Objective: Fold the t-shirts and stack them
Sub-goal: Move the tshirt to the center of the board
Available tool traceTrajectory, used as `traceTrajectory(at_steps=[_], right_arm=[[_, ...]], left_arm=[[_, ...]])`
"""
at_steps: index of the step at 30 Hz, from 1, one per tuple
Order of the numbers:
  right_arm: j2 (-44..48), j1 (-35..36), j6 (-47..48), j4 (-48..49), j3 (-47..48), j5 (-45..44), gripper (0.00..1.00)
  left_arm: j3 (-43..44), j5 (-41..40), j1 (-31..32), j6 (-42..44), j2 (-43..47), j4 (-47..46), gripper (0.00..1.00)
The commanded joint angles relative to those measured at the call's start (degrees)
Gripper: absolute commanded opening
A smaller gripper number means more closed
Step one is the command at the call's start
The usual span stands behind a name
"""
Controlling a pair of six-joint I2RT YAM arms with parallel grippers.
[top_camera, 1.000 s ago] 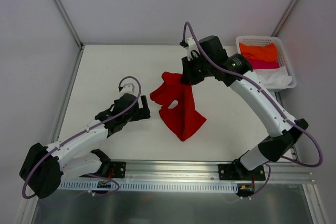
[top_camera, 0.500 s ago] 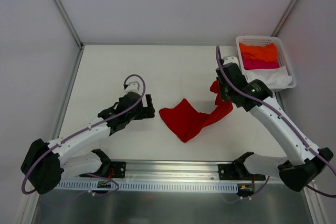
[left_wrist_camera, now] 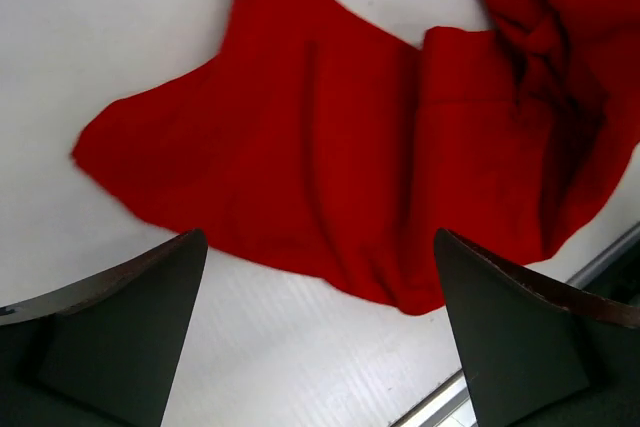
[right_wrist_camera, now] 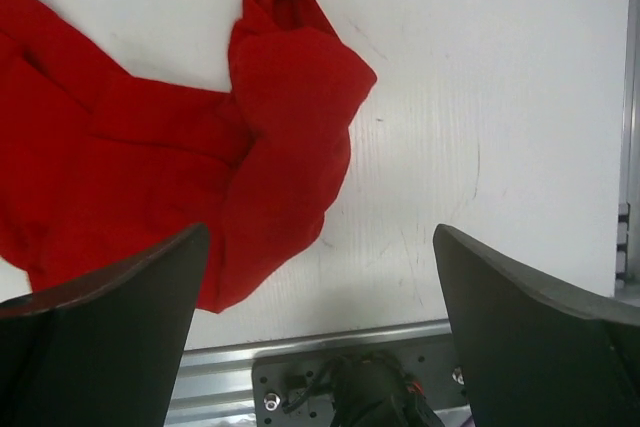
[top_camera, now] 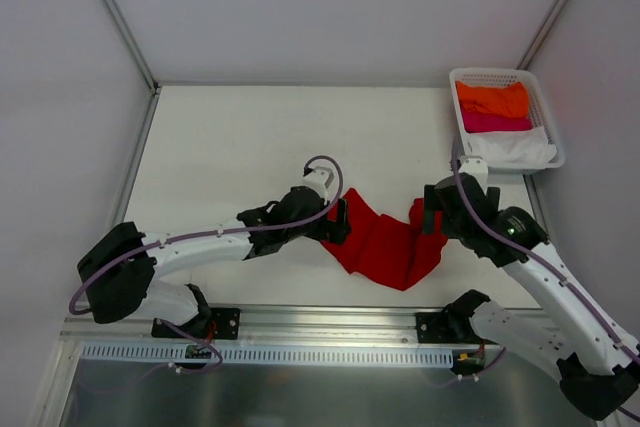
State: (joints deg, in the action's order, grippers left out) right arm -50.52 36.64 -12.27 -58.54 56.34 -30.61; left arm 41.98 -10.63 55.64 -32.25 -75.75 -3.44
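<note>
Top right, overhead view: a white plastic lattice basket (top_camera: 500,71) stands at the far right corner of the worktop (top_camera: 230,137). It holds three t-shirts lying one beside the next: an orange shirt (top_camera: 492,99) at the far end, a magenta pink shirt (top_camera: 495,123) in the middle, and a white shirt (top_camera: 520,150) at the near end.

Centre: the deep red shirt (top_camera: 385,242) lies crumpled on the worktop outside the basket, near the front edge and between the two arms. Its left part is spread fairly flat with soft creases. Its right end is bunched into a thick rolled fold (right_wrist_camera: 290,77).

Left gripper (top_camera: 335,222): at the red shirt's left edge, fingers (left_wrist_camera: 120,337) spread wide apart with nothing between them. They do not touch the cloth.

Right gripper (top_camera: 432,215): over the bunched right end, fingers (right_wrist_camera: 530,337) likewise wide apart, with nothing held. Bare worktop shows between them, and the red cloth lies towards the left finger.
</note>
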Motion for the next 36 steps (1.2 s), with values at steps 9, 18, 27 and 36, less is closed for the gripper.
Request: traceTrajectory(at_steps=[9, 18, 27, 36], right_arm=[[-7.7, 0.4, 4.1, 15.2, -1.4, 8.9, 0.84], [-18.2, 0.4, 3.5, 23.7, -2.9, 12.8, 0.68], [-16.0, 0.3, 3.3, 23.5, -3.2, 12.0, 0.08], [-14.3, 0.4, 2.2, 24.1, -5.3, 12.9, 0.08]], left_arm=[[10.3, 0.2, 1.1, 3.1, -12.9, -6.7, 0.99], [13.0, -2.6, 1.1, 0.6, -20.1, -3.2, 0.64], [16.7, -9.9, 1.1, -1.2, -24.1, 4.0, 0.00], [16.9, -8.8, -3.1, -7.7, -28.3, 10.3, 0.00]])
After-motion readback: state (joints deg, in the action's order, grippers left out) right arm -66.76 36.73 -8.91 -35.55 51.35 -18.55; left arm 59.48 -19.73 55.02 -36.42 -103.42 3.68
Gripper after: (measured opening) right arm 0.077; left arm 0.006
